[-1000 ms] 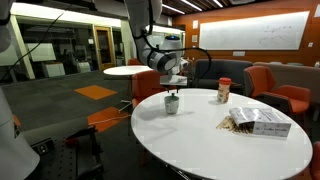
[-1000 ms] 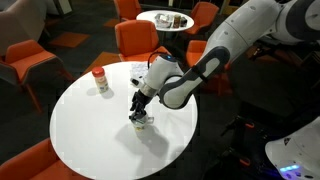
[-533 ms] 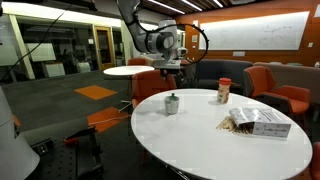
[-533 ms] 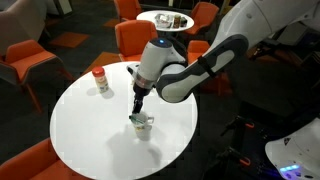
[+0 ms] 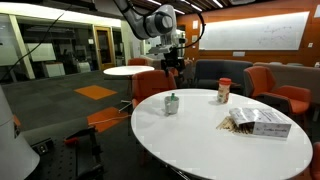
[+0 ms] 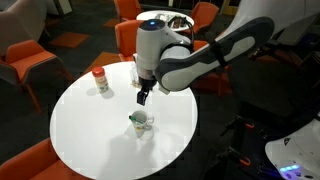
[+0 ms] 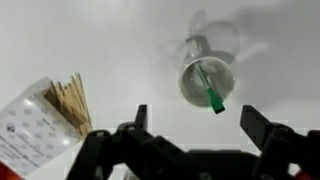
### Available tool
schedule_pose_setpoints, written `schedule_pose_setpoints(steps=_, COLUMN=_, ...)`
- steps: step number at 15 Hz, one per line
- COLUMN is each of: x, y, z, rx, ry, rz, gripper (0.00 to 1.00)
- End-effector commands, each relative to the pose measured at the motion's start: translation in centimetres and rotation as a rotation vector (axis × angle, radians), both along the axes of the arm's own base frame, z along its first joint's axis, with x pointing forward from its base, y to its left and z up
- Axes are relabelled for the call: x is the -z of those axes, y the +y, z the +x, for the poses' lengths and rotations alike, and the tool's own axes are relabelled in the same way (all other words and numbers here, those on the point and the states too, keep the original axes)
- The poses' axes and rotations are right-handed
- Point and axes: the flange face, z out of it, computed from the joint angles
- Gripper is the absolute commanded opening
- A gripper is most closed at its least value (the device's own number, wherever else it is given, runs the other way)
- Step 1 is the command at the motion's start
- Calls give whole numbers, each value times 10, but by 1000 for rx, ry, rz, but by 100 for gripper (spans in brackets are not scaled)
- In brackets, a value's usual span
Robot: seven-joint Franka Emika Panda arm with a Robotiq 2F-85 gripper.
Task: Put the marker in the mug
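Observation:
The grey mug (image 7: 207, 80) stands upright on the white round table (image 6: 90, 120). The green marker (image 7: 209, 90) stands tilted inside it, its green end sticking over the rim. The mug also shows in both exterior views (image 5: 172, 103) (image 6: 141, 122). My gripper (image 7: 195, 118) is open and empty, raised well above the mug; it shows in both exterior views (image 5: 171, 70) (image 6: 142, 97).
A jar with a red lid (image 6: 99, 79) (image 5: 224, 91) stands on the table. An open box with wooden sticks (image 5: 255, 121) (image 7: 45, 120) lies near the table edge. Orange chairs (image 6: 140, 38) ring the table.
My gripper has risen up and sideways from the mug rim, open and empty. The marker stays in the mug.

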Motion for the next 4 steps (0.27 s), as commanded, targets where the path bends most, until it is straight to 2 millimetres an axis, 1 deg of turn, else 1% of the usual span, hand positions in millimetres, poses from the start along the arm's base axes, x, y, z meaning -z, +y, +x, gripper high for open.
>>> schedule_pose_setpoints(steps=1, x=2, y=-4, z=-11, rx=171, ry=100, rz=-40, gripper=100)
schedule_pose_setpoints(steps=3, x=5, y=-7, z=-16, rx=263, ry=165, rz=-56, gripper=100)
schedule_pose_setpoints(steps=4, x=4, y=-7, z=-20, rx=309, ry=193, rz=-61, gripper=100)
